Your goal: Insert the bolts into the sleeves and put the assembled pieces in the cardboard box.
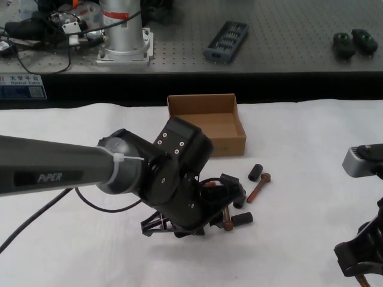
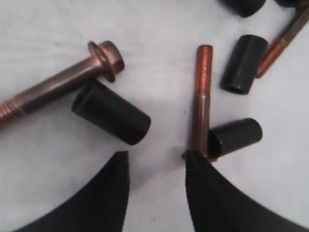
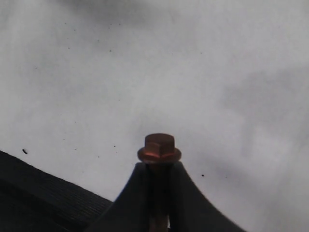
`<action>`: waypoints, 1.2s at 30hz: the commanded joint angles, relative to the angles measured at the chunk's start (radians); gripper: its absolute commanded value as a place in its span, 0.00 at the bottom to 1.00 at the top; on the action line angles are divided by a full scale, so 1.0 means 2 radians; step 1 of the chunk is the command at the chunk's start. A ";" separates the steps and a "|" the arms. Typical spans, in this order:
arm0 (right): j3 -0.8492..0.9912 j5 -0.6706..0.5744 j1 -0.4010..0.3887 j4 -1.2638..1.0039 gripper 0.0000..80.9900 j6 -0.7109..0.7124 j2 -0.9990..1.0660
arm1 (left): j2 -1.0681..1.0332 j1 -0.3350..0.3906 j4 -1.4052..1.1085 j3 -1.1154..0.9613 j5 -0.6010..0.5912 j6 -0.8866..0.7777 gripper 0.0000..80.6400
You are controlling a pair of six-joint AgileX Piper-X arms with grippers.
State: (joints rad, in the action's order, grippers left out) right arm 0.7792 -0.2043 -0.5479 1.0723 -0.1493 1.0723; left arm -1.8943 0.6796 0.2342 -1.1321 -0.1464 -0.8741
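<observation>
My left gripper (image 2: pixel 157 158) hangs open just above the white cloth, with nothing between its fingers (image 2: pixel 108 193). In front of it lie a copper bolt (image 2: pixel 53 89) beside a black sleeve (image 2: pixel 111 112), a second bolt (image 2: pixel 202 101) whose head touches another sleeve (image 2: pixel 236 136), and a third sleeve (image 2: pixel 244 64) with a bolt (image 2: pixel 285 41) past it. In the high view this arm covers the cluster; a bolt (image 1: pixel 259 187) and sleeves (image 1: pixel 256 172) (image 1: pixel 242 219) show beside it. The cardboard box (image 1: pixel 206 122) stands open behind. My right gripper (image 3: pixel 158 188) is shut on a bolt (image 3: pixel 159 147), head outward, at the near right (image 1: pixel 359 263).
The white cloth (image 1: pixel 299 137) covers the bench. Behind it runs a dark perforated table with a metal post (image 1: pixel 122 30), a black tool rack (image 1: pixel 226 39) and two small black-green parts (image 1: pixel 354 43). A cable (image 1: pixel 36 221) trails from the left arm.
</observation>
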 commanded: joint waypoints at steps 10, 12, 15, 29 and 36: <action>0.001 -0.008 0.001 -0.005 0.03 0.008 -0.007 | 0.046 -0.005 0.038 -0.004 -0.034 0.201 0.35; 0.001 -0.008 0.001 -0.007 0.03 0.008 -0.007 | 0.046 -0.005 0.038 -0.004 -0.034 0.202 0.35; 0.001 -0.008 0.001 -0.009 0.03 0.008 -0.007 | 0.046 -0.004 0.038 -0.004 -0.034 0.228 0.35; 0.001 -0.008 0.001 -0.022 0.03 0.008 -0.007 | 0.046 -0.006 0.029 -0.004 0.011 0.755 0.35; 0.001 -0.008 0.001 -0.049 0.03 0.008 -0.007 | 0.046 -0.017 0.013 -0.004 -0.104 0.976 0.35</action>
State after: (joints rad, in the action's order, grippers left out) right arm 0.7792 -0.2043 -0.5479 0.9878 -0.1484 1.0723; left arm -1.8152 0.6564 0.2654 -1.1321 -0.2868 0.9592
